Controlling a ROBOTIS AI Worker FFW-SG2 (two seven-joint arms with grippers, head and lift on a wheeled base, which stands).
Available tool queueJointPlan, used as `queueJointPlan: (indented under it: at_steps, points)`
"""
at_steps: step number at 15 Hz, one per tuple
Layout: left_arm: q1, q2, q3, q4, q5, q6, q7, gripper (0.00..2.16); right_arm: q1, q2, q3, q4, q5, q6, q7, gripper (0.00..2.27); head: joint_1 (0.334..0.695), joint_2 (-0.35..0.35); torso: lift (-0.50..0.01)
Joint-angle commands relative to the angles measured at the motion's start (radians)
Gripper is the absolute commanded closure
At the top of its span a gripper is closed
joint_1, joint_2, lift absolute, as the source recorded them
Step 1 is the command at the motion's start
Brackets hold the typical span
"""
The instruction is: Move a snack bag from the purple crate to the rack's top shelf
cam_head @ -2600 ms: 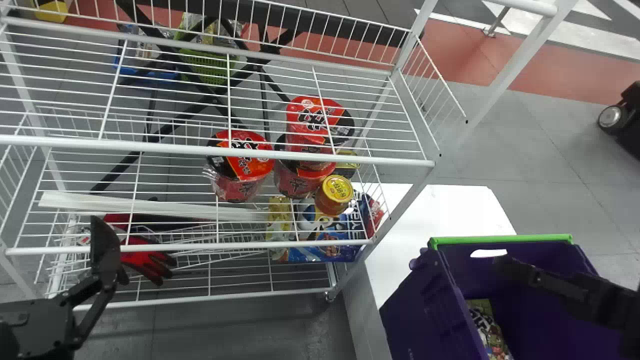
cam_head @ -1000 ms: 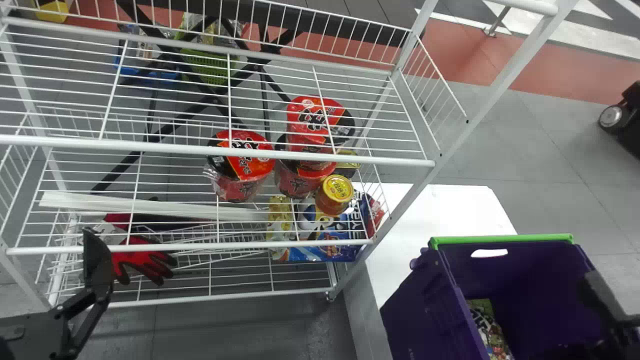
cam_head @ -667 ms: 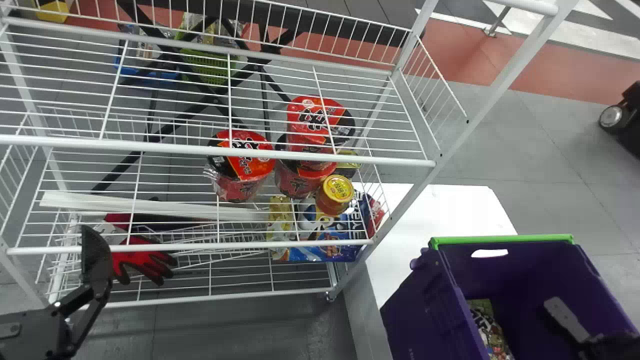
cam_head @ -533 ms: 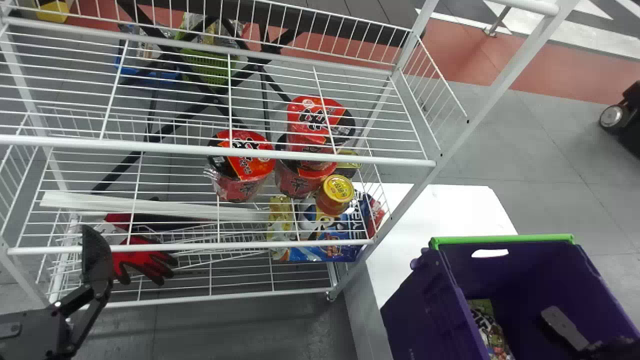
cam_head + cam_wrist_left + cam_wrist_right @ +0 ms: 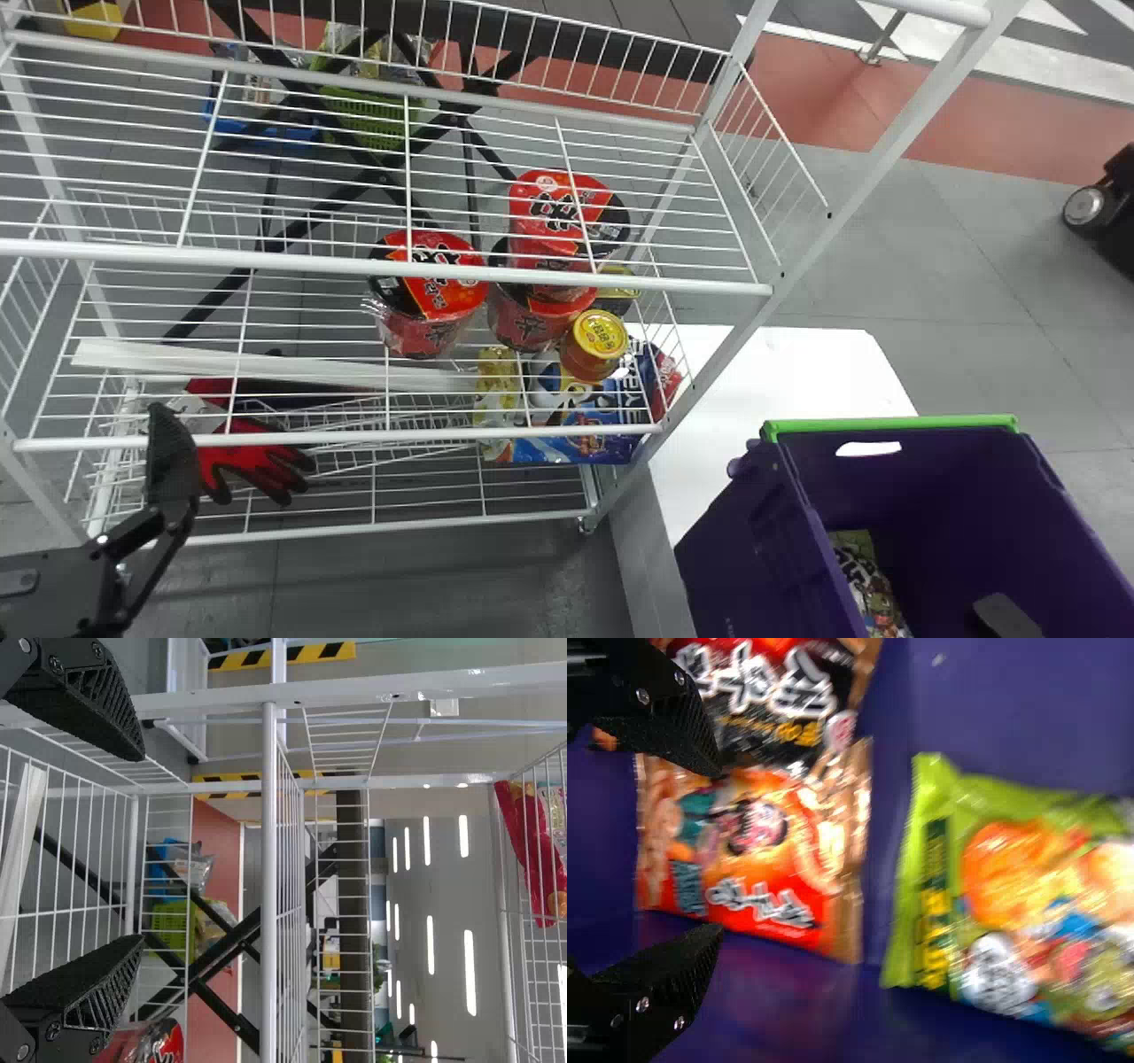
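Observation:
In the head view my left gripper (image 5: 173, 461) is in front of the white wire rack (image 5: 372, 266); in the left wrist view the same gripper (image 5: 142, 846) stands open with nothing between its fingers. My right gripper (image 5: 1007, 615) is down inside the purple crate (image 5: 735, 549), at the head view's bottom edge. Seen from the right wrist, that gripper (image 5: 719, 850) is open above an orange snack bag (image 5: 757, 859). A black and red bag (image 5: 766, 700) adjoins the orange one, and a green bag (image 5: 1019, 912) lies apart. A higher rack shelf (image 5: 507, 974) holds a red bag (image 5: 536, 850).
Red noodle cups (image 5: 430, 292), a yellow-lidded can (image 5: 594, 346) and blue packs (image 5: 576, 439) are on lower rack levels. Red gloves (image 5: 257, 461) lie near the left gripper. A white rack post (image 5: 873, 177) rises left of the crate, by a white surface (image 5: 797, 372).
My right gripper has moved from over the crate's far part to low inside it, near the head view's bottom edge. My left gripper has shifted slightly left.

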Motion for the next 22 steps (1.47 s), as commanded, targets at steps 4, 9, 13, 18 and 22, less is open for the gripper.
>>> queueJointPlan:
  at_steps: [4, 9, 13, 18, 22]
  points:
    - [-0.020, 0.009, 0.025, 0.035, 0.034, -0.021, -0.027, 0.08, 0.065, 0.031, -0.036, -0.019, -0.017, 0.067, -0.112, 0.23, 0.695, -0.350, -0.449]
    - [-0.045, 0.009, 0.025, 0.069, 0.054, -0.058, -0.048, 0.08, 0.129, 0.073, -0.038, -0.017, -0.026, 0.015, -0.226, 0.23, 0.695, -0.350, -0.449]
    - [-0.052, 0.016, 0.027, 0.073, 0.058, -0.058, -0.057, 0.08, 0.172, 0.096, -0.076, 0.003, -0.102, -0.172, -0.316, 0.23, 0.695, -0.350, -0.449]
    - [-0.055, 0.033, 0.036, 0.079, 0.072, -0.061, -0.073, 0.08, 0.137, 0.108, -0.093, 0.096, -0.181, -0.356, -0.396, 0.23, 0.695, -0.350, -0.449]
    - [-0.065, 0.033, 0.053, 0.090, 0.095, -0.064, -0.086, 0.08, 0.137, 0.119, -0.101, 0.108, -0.203, -0.331, -0.381, 0.23, 0.695, -0.350, -0.449]
